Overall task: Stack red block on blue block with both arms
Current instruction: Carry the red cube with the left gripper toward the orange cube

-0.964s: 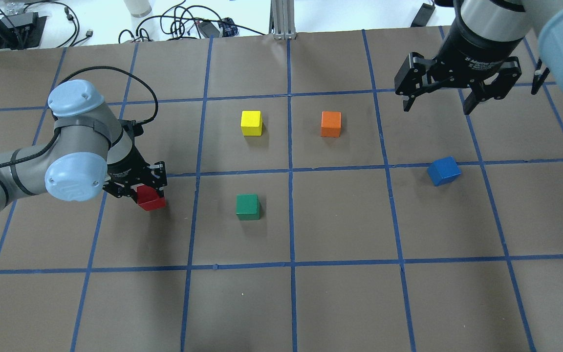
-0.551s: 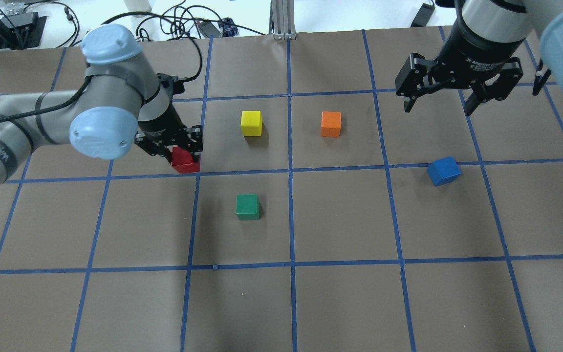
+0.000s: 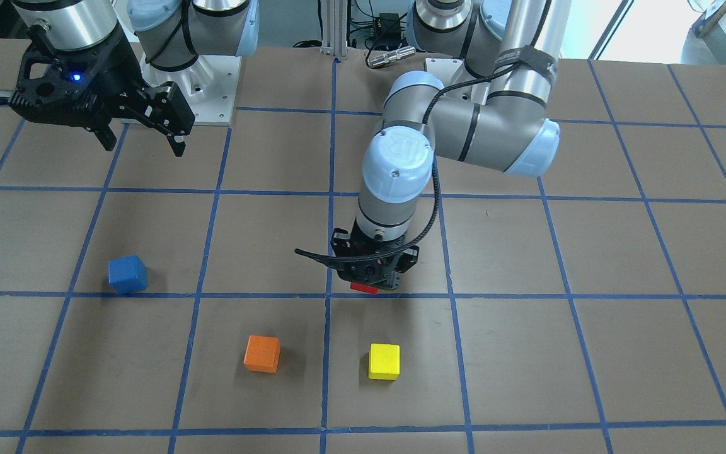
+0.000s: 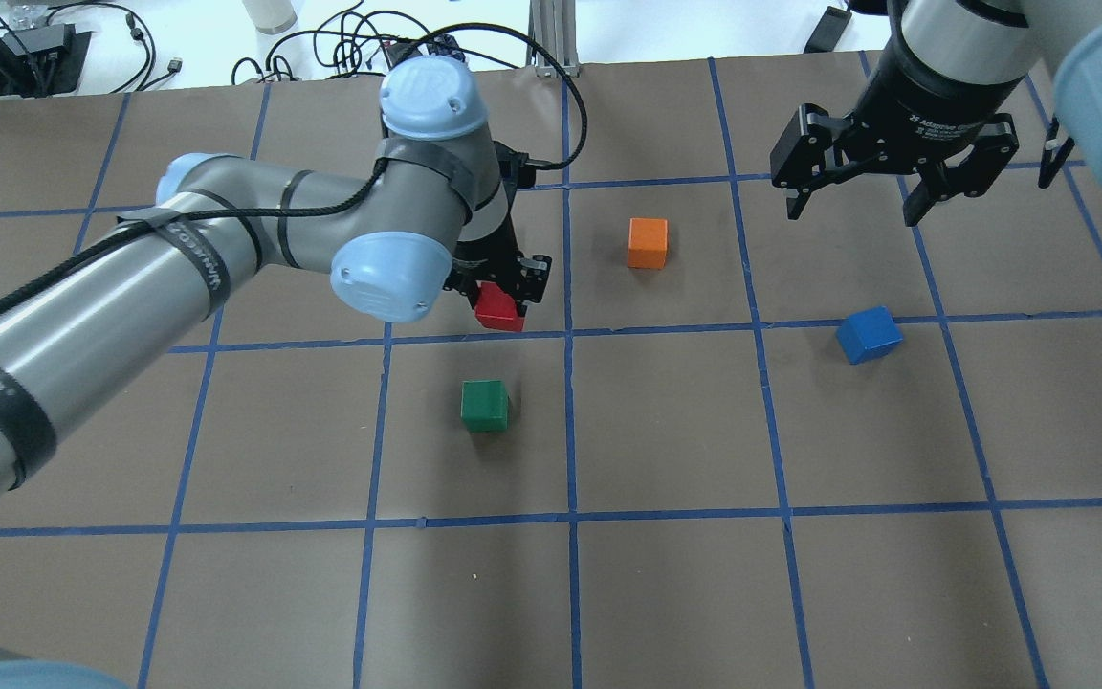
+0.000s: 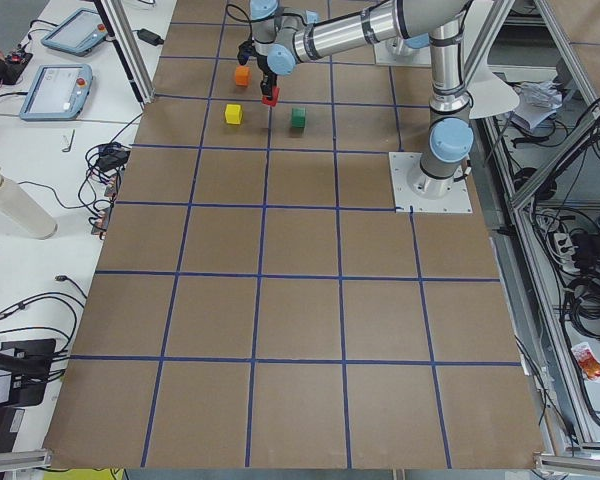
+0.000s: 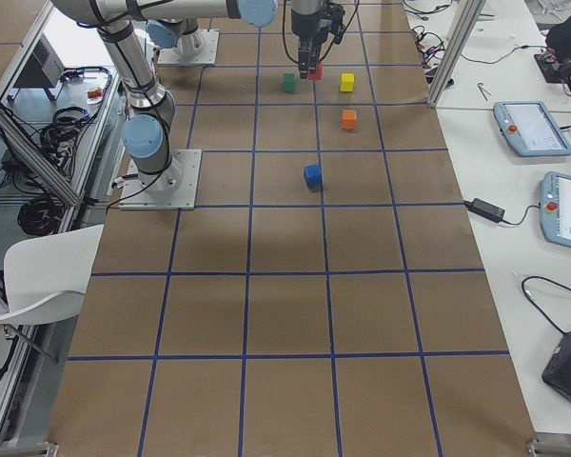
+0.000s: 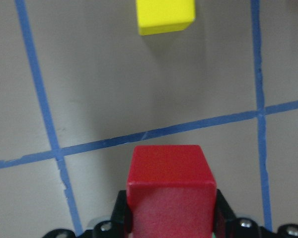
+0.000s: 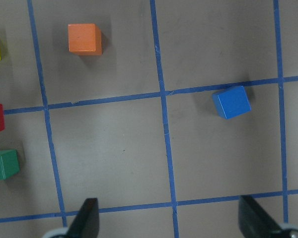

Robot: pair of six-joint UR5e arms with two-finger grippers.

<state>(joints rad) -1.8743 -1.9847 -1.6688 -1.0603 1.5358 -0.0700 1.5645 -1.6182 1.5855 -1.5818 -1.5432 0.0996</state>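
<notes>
My left gripper (image 4: pixel 501 304) is shut on the red block (image 4: pixel 497 310) and holds it a little above the table, near the centre grid line. The red block also shows in the left wrist view (image 7: pixel 169 191) between the fingers, and in the front view (image 3: pixel 363 289). The blue block (image 4: pixel 869 334) lies on the table at the right, turned slightly; it also shows in the right wrist view (image 8: pixel 232 102) and the front view (image 3: pixel 127 273). My right gripper (image 4: pixel 854 212) is open and empty, raised beyond the blue block.
An orange cube (image 4: pixel 648 242) sits right of the red block, and a green cube (image 4: pixel 485 405) sits nearer the robot. A yellow cube (image 3: pixel 384 360) lies just past my left gripper, hidden under the arm in the overhead view. Blue tape lines grid the brown table (image 4: pixel 666 574).
My left arm has carried the red block to the right and away from the robot, from the left grid square to the centre line. The right gripper has stayed still.
</notes>
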